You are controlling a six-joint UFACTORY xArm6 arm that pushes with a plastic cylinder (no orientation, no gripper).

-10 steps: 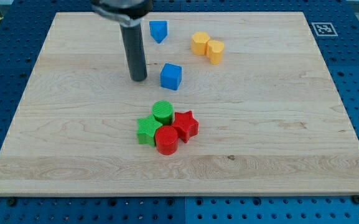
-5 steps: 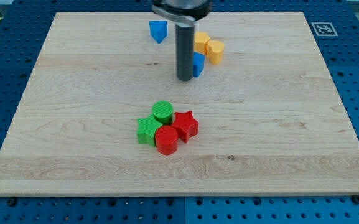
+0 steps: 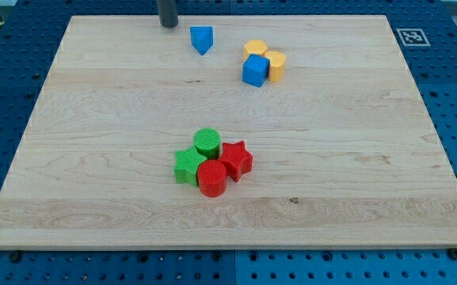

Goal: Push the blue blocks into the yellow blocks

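A blue cube (image 3: 253, 70) rests against two yellow blocks (image 3: 264, 58) near the view's top, right of centre. A second blue block (image 3: 202, 39), roughly wedge-shaped, sits alone to their left, apart from them. My tip (image 3: 168, 24) is at the board's top edge, left of that second blue block and a short gap from it, touching no block.
A cluster sits at the board's middle: a green cylinder (image 3: 207, 142), a green star (image 3: 188, 166), a red cylinder (image 3: 211, 179) and a red star (image 3: 236, 159). A black-and-white marker (image 3: 412, 36) is at the board's top right corner.
The blue cube was pushed up and to the right until it met the yellow blocks. My tip then left it and moved to the top edge, left of the other blue block.
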